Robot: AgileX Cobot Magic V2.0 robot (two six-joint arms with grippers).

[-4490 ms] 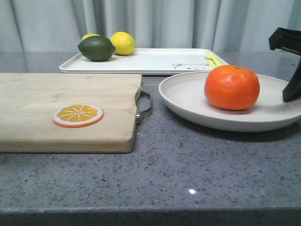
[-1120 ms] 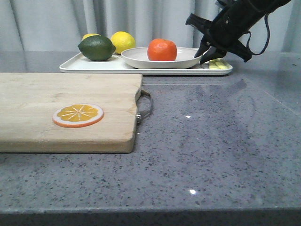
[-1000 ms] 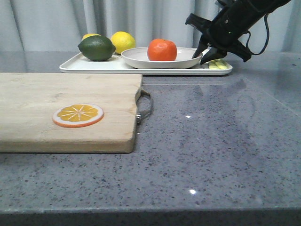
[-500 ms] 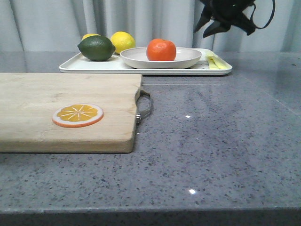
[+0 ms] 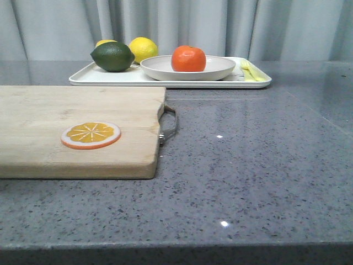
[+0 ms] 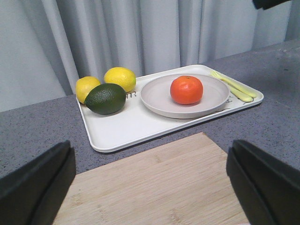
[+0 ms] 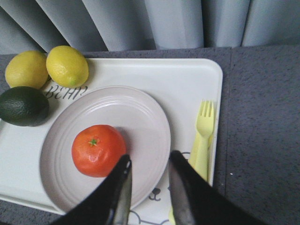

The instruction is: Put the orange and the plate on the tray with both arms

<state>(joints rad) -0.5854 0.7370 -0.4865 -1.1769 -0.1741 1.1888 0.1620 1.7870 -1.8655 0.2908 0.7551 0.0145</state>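
The orange sits in the off-white plate, and the plate rests on the white tray at the back of the table. In the right wrist view my right gripper hangs open and empty above the plate, with the orange beside one finger and the tray below. In the left wrist view my left gripper is wide open and empty over the wooden board, facing the tray, plate and orange. Neither gripper shows in the front view.
A wooden cutting board with an orange slice disc lies front left. On the tray's left end lie a dark green avocado and two lemons. A yellow fork lies at the tray's right end.
My right gripper set the plate with the orange on the tray, opened, lifted up and left the front view. The plate and orange now rest still.
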